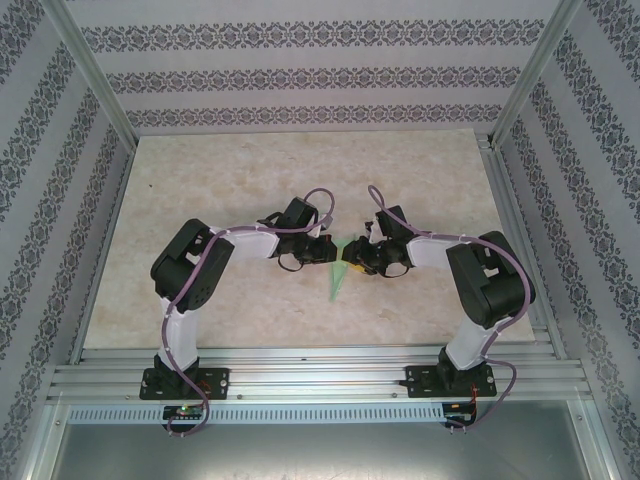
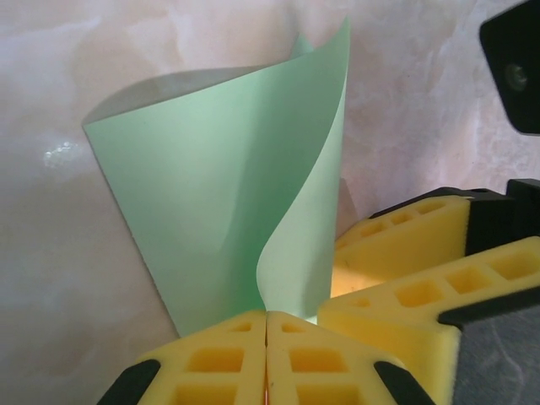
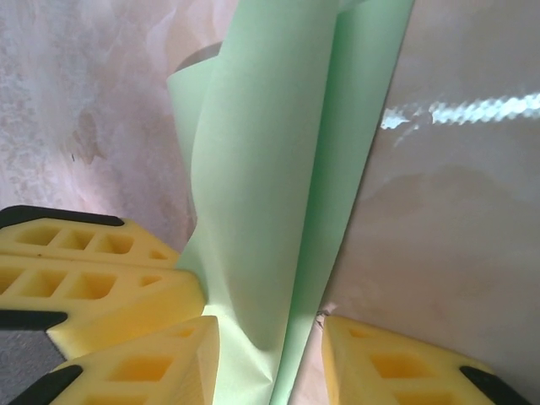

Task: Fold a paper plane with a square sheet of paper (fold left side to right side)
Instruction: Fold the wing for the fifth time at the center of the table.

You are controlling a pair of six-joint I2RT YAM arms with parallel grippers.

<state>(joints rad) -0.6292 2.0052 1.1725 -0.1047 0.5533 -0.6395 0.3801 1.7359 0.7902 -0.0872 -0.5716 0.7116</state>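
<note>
The light green sheet of paper (image 1: 338, 281), folded into a narrow pointed paper plane shape, lies at the table's centre between my two grippers. In the left wrist view one flap of the paper (image 2: 211, 194) curls upright from my left gripper (image 2: 268, 319), whose yellow fingers are shut with the flap's lower edge running into their seam. My right gripper (image 3: 266, 367) is open and straddles the paper (image 3: 278, 169). The sheet rests against its left finger (image 3: 143, 363) and stands apart from the other finger (image 3: 396, 371). From above, the left gripper (image 1: 335, 251) and right gripper (image 1: 353, 259) nearly touch.
The pale marble-patterned table (image 1: 250, 170) stretches far and to both sides of the paper. Patterned walls and metal frame posts (image 1: 95, 70) enclose it. A metal rail (image 1: 320, 370) at the near edge carries both arm bases.
</note>
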